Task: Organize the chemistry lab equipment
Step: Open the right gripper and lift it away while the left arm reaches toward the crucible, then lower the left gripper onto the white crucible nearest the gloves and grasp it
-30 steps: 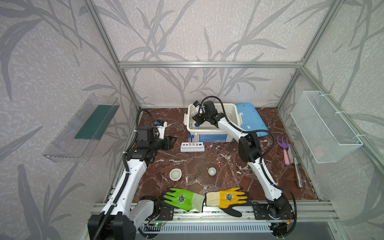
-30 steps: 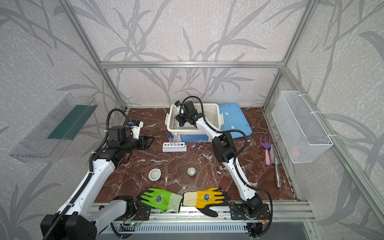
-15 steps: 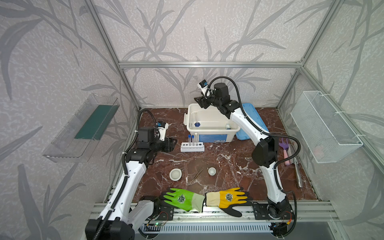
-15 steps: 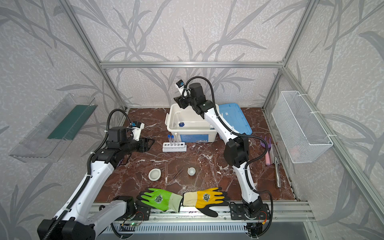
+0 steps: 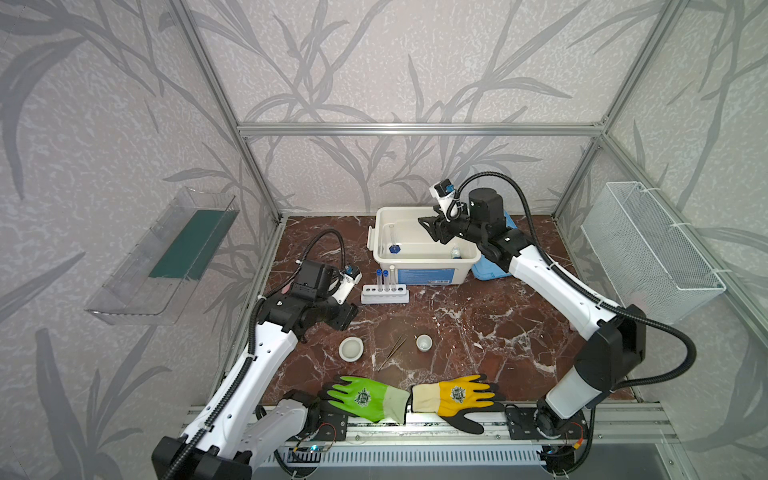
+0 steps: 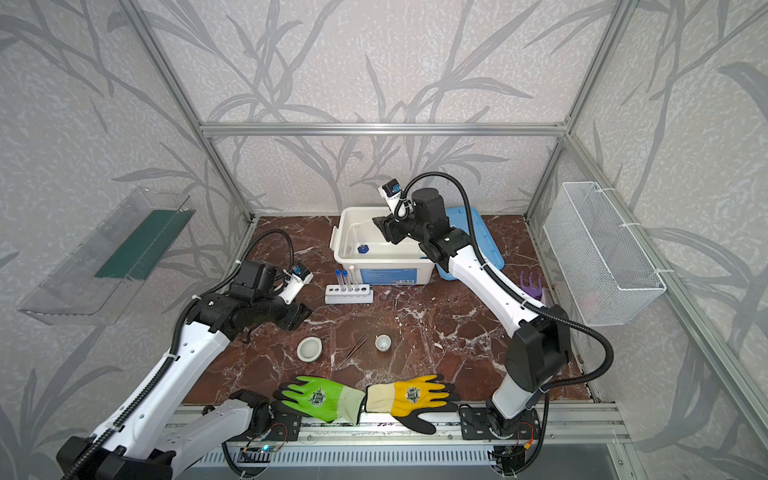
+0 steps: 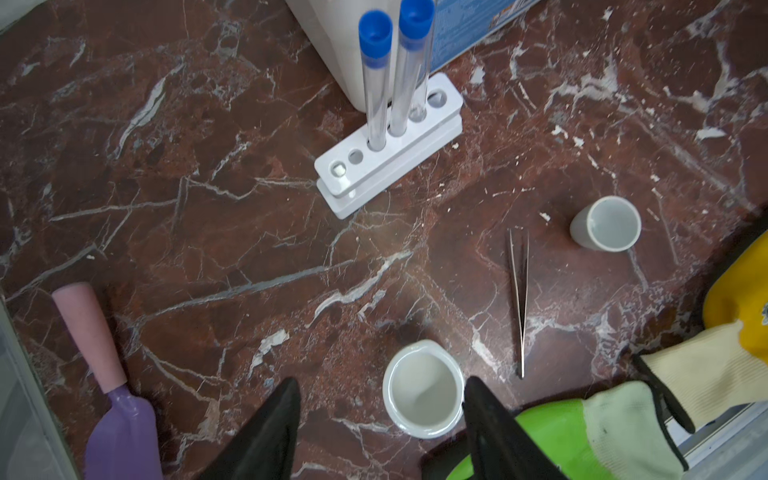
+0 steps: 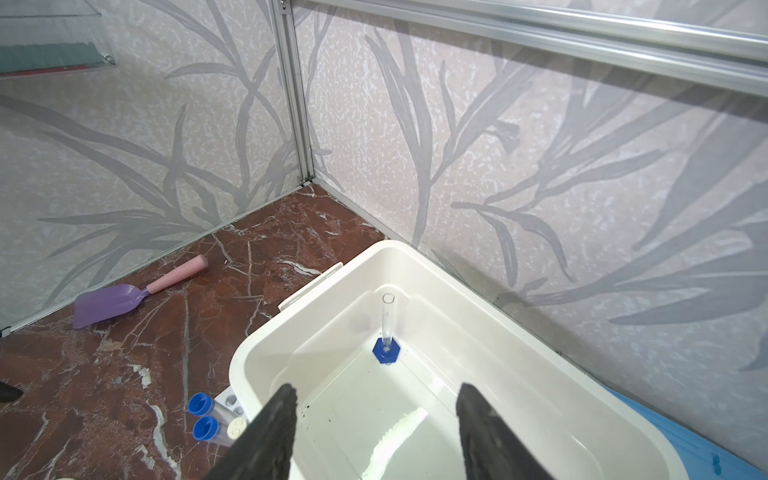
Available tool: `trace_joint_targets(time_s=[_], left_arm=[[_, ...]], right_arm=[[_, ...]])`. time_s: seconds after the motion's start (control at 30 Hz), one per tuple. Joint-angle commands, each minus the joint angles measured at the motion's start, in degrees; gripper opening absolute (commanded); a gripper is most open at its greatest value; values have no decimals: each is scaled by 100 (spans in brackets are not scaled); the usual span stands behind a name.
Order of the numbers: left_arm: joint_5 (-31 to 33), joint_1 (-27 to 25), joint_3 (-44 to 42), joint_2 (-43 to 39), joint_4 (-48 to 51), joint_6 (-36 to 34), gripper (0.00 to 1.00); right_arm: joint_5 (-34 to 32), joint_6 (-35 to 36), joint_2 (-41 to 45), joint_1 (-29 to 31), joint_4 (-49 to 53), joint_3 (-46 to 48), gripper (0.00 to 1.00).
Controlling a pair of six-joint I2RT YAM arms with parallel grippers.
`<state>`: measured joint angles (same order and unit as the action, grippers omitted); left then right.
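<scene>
While both stand with jaws parted and nothing held, the right gripper (image 8: pixel 378 388) hangs over the white bin (image 8: pixel 457 316), with the blue-based cylinder (image 8: pixel 386 332) upright ahead of its fingertips; the left gripper (image 7: pixel 381 385) hangs well above a white dish (image 7: pixel 423 388).

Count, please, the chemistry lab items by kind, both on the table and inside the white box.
Clear capped test tubes: 3
White six-hole rack: 1
Small white dishes: 2
Metal tweezers: 1
Blue-based clear cylinder: 1
Small white blue-labelled bottle: 1
Total: 9
</scene>
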<state>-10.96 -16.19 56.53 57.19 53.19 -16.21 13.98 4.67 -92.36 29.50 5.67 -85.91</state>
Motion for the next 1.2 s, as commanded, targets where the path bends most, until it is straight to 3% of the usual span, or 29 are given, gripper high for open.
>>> trace_joint_targets(time_s=[0.0,0.33,0.67,1.0,1.17], left_arm=[[392,-34,49,-93,970,-509,65],[582,-227,-734,501,344,-558,67],[716,-309,-1014,1161,-95,-462,67],[999,-451,-1198,1657,-468,-544,59],[865,-508,-1056,2127,-459,-500,46]], right_arm=[[40,-469,417,-143,-564,669,61],[484,-1175,461,-296,-1447,1608,60],[966,-1591,60,-447,-1806,1669,58],[983,-1556,296,-623,-1969,1836,58],[1045,-1645,282,-721,-2119,1911,58]])
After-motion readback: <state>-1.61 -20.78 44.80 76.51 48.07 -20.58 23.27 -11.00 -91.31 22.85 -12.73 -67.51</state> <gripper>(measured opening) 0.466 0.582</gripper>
